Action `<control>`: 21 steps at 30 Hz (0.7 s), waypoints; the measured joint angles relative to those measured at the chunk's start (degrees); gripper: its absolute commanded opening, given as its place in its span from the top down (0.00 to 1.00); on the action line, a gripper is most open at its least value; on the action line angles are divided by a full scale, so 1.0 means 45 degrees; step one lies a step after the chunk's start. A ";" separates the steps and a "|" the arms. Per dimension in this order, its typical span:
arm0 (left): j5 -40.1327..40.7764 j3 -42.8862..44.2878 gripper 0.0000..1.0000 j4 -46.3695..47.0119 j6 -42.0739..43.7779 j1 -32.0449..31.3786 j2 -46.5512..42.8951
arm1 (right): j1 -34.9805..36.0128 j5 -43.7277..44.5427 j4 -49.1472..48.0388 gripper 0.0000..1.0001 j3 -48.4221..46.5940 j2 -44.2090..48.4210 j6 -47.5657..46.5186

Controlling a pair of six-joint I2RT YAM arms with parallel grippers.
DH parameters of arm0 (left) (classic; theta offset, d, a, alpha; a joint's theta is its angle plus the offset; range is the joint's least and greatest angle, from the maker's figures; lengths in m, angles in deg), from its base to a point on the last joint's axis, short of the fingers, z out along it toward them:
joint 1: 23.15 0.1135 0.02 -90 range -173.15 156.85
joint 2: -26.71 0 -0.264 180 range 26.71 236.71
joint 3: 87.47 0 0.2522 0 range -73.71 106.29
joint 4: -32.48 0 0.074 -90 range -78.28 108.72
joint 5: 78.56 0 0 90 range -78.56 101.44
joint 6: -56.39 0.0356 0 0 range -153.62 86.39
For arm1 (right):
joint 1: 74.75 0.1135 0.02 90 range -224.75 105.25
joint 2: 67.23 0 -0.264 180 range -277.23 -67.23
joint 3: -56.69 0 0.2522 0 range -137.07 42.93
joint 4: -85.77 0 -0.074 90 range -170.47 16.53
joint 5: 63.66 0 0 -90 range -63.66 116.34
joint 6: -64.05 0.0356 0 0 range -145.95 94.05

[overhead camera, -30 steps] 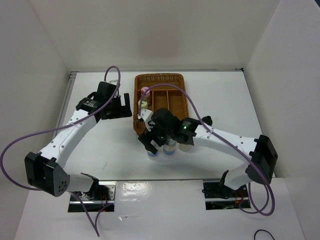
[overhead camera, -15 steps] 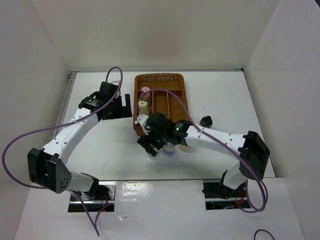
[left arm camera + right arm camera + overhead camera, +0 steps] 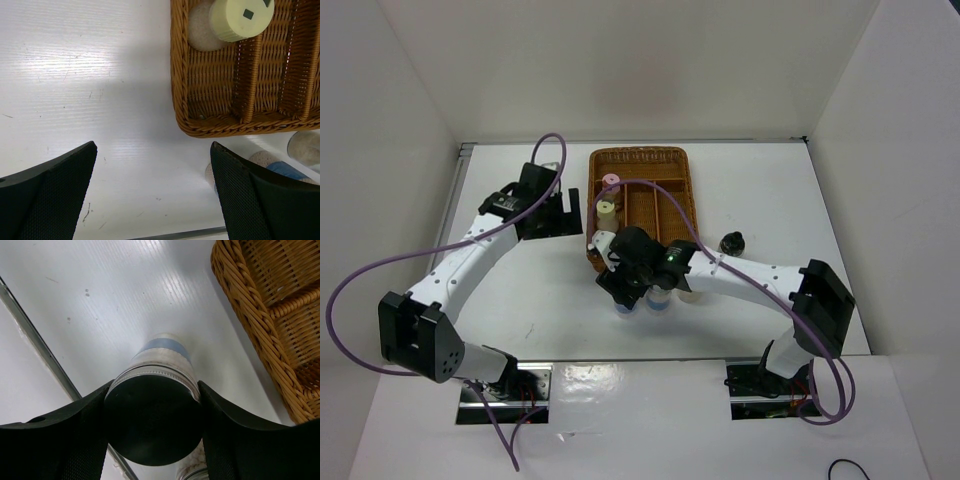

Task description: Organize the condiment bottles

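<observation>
In the right wrist view a black-capped condiment bottle with a blue band [image 3: 162,347] stands upright on the table beside the wicker tray's corner. My right gripper [image 3: 154,390] is shut on its cap, with both pads against its sides. From above, that gripper [image 3: 623,290] sits over two blue-banded bottles [image 3: 658,303] just in front of the tray [image 3: 642,200]. A pink-capped bottle [image 3: 610,181] and a pale-yellow-capped bottle [image 3: 606,210] stand in the tray's left compartment. My left gripper [image 3: 152,146] hangs open over bare table, left of the tray [image 3: 225,100] and the yellow-capped bottle [image 3: 242,18].
A black-capped bottle [image 3: 732,242] stands on the table right of the tray, beyond my right arm. Another jar [image 3: 692,292] is half hidden under that arm. The tray's middle and right compartments hold nothing. White walls enclose the table on three sides.
My right gripper's jaws have come together onto the blue-banded bottle's cap, and the arm has moved slightly down. My left arm has barely moved.
</observation>
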 measured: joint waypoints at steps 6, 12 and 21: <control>0.0087 0.0000 0.00 -0.0005 0.0194 0.0121 0.0000 | -0.0005 0.0024 0.0330 0.60 -0.0248 -0.0044 0.0034; 0.0301 0.0005 0.00 -0.0039 0.0253 0.0296 -0.0087 | 0.0000 0.0083 0.1103 0.61 -0.1345 0.0044 0.0151; 0.0641 0.0350 0.00 -0.0374 0.0262 0.0962 -0.1501 | -0.0641 0.0389 0.1341 0.61 -0.3157 0.1030 0.0447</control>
